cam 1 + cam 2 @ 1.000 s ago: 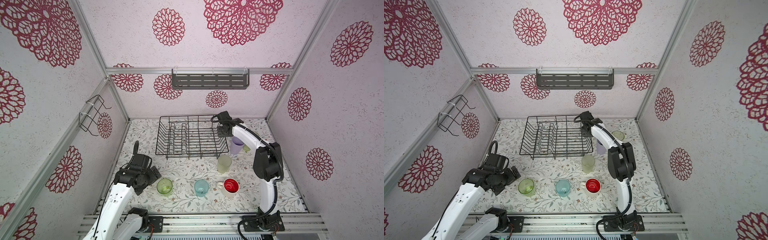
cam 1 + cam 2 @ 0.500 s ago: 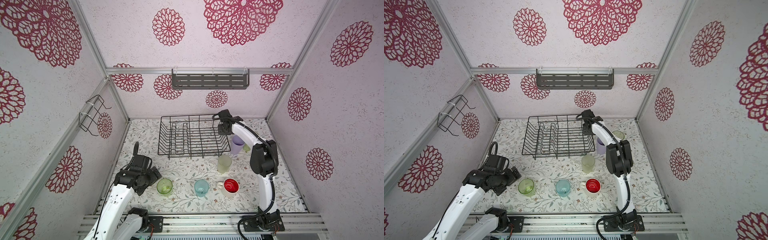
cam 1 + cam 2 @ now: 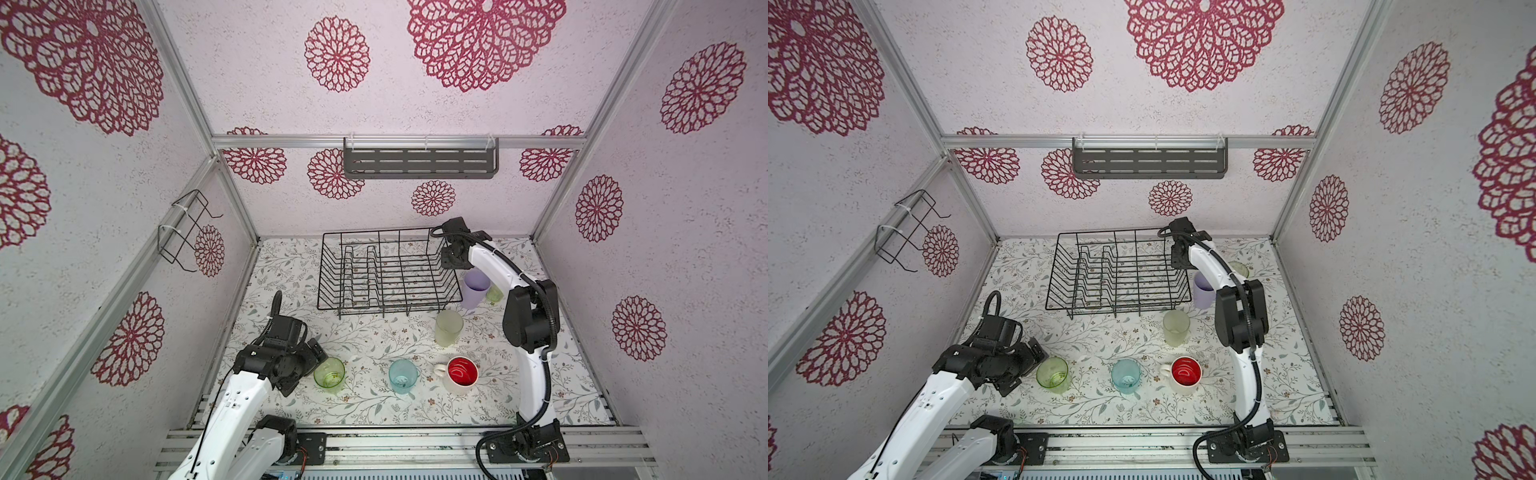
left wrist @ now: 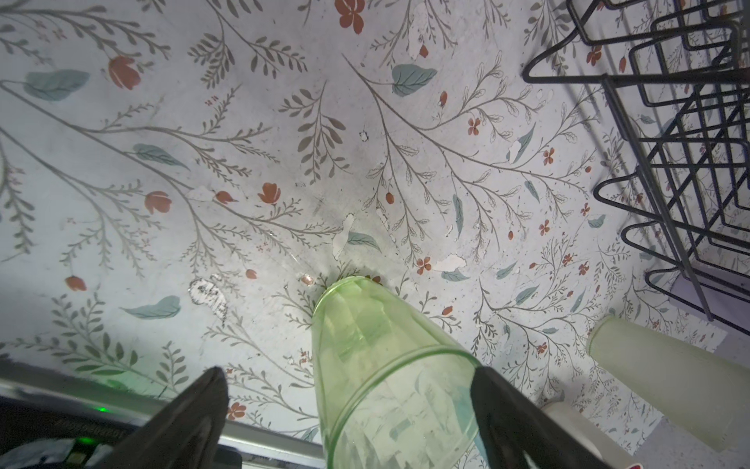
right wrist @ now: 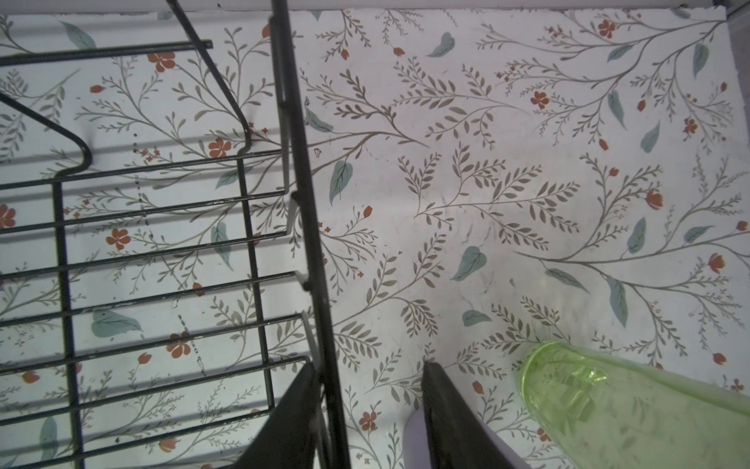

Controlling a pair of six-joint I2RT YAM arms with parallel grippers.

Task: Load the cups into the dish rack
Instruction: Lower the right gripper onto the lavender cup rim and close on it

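So the right gripper (image 5: 369, 367) is at the big black wire dish rack's (image 3: 386, 272) right wall, jaws partly apart astride one wire, not clamping it. The left gripper (image 4: 349, 375), well in front of the rack, gapes wide just beside a clear-green glass (image 4: 385, 365). The lilac tumbler (image 3: 476, 286) stands just right of the rack and the frosted pale-green tumbler (image 3: 449, 328) is by its front-right corner, both on the floral worktop (image 3: 374, 332).
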